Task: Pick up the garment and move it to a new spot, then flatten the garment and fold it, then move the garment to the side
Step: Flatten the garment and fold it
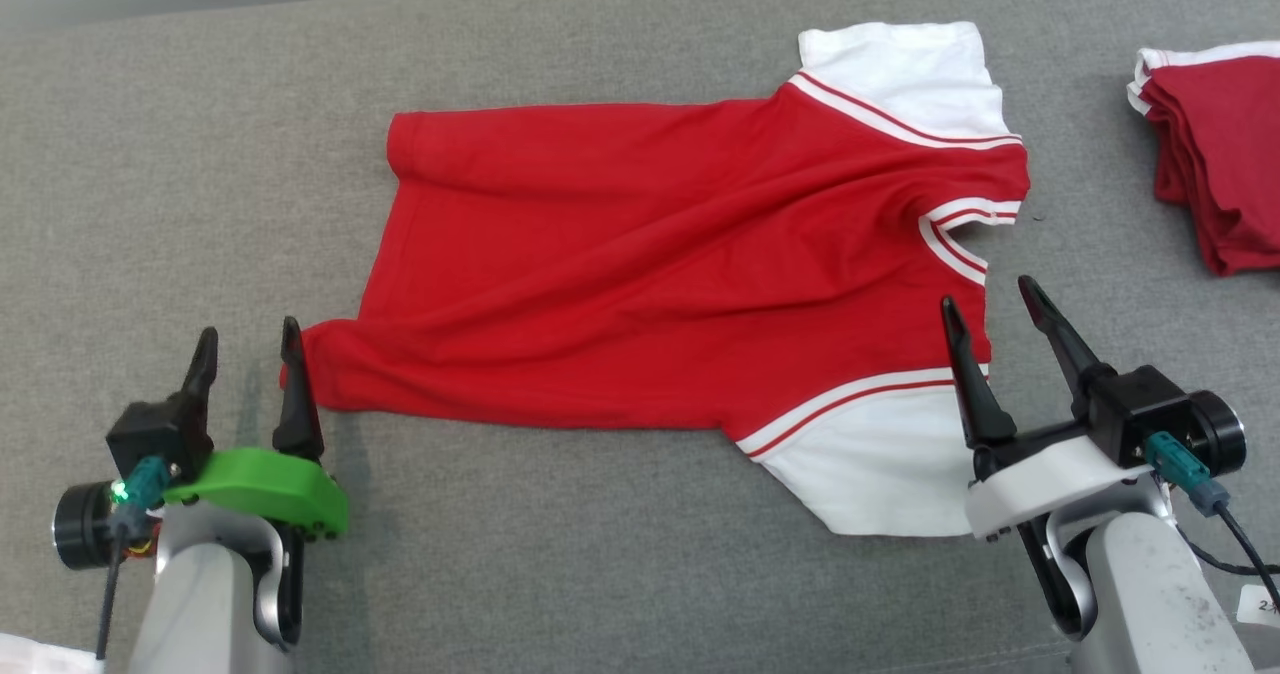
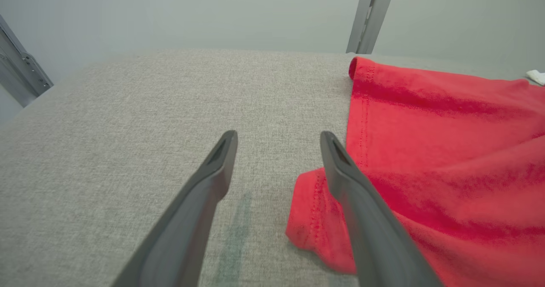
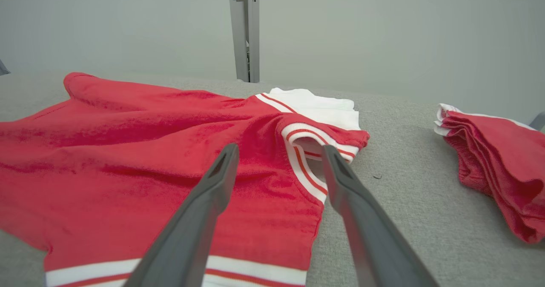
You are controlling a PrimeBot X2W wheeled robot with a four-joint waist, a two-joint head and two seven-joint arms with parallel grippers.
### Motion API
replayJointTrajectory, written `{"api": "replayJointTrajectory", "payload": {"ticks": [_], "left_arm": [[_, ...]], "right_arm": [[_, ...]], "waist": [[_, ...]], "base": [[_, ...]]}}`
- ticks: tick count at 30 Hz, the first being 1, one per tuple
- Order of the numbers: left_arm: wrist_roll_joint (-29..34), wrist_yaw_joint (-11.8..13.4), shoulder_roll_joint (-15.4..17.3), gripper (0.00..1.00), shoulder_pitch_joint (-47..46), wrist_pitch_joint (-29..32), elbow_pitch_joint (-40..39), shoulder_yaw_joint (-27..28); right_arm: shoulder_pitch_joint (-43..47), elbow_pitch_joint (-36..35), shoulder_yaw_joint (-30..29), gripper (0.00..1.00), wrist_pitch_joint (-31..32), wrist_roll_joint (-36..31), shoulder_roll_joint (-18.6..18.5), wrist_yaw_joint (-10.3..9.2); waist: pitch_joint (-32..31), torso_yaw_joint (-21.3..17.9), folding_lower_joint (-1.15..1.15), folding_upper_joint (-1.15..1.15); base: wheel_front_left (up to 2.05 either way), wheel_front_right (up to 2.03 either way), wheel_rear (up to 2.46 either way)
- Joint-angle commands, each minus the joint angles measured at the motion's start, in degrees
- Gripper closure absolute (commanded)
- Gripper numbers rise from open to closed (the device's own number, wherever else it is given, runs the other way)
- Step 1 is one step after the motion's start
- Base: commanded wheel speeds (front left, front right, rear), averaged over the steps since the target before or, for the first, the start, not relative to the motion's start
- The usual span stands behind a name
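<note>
Grey fabric surface point(image 1: 200, 154), garment point(image 1: 650, 274) flat, left jaws at hem corner point(image 1: 322, 366), right jaws by collar point(image 1: 958, 244), both wide-open, empty.

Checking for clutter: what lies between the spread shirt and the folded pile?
Bare grey surface with one tiny dark speck, between shirt and pile; right wrist view.

Soft, even light is falling from overhead, making the grey bench point(image 1: 600, 554) evenly bright. Faint shadows are gathering under the hem of the red shirt point(image 1: 650, 274) and beside the left tool point(image 1: 248, 334), where a dim greenish smear is showing on the fabric. In both wrist views the near fingers point(image 2: 374, 236) are blurring, and the wide lens is bowing the bench's far edge.
</note>
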Motion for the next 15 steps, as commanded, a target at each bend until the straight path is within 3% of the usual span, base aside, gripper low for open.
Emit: {"api": "replayJointTrajectory", "payload": {"ticks": [1,15], "left_arm": [[1.2,-0.2,-0.4,0.0,1.9,0.0,-1.1,0.1],[4.1,-1.0,-3.8,0.0,18.2,0.0,-11.5,0.5]], "right_arm": [[1.3,0.1,0.0,0.0,0.0,0.6,-0.1,-0.11],[11.0,2.1,0.1,0.0,0.0,4.6,-0.1,-0.11]], "waist": [[-1.8,0.7,0.0,0.0],[-9.7,0.7,0.0,0.0]], "base": [[0.0,0.0,0.0],[0.0,0.0,0.0]]}}
